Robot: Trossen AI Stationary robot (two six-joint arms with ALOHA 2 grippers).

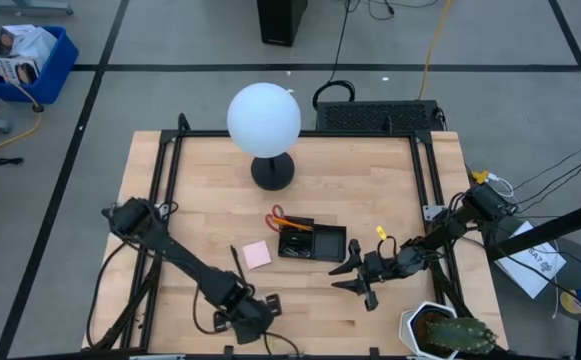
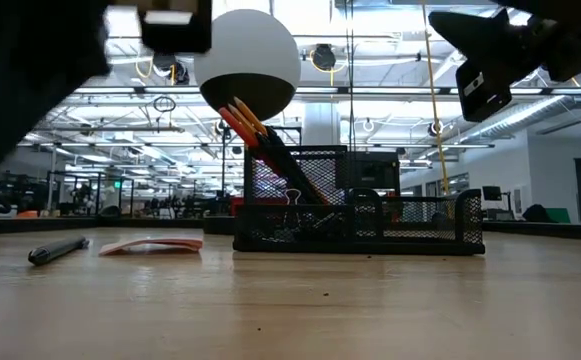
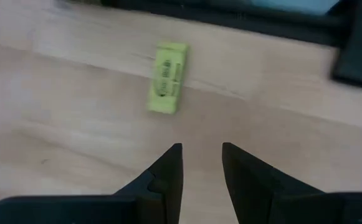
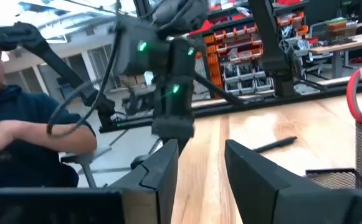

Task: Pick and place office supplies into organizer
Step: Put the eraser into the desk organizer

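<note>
L gripper (image 3: 200, 163) low over table, jaws apart, empty, R gripper (image 1: 355, 273) raised beside organizer (image 1: 312, 242), apart too

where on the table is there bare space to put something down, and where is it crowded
Free: the far left stretch of the table, beside the globe lamp, and the far right, between lamp and frame. Crowded: the middle, where the organizer, pink sticky-note pad and black pen lie close, with the right gripper beside them. The left gripper hangs over the near edge.

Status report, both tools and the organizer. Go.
Left tool open, empty, over the yellow-green piece. Right tool open, empty, beside the organizer. Pink pad and black pen on the table. Nothing in the way.
</note>
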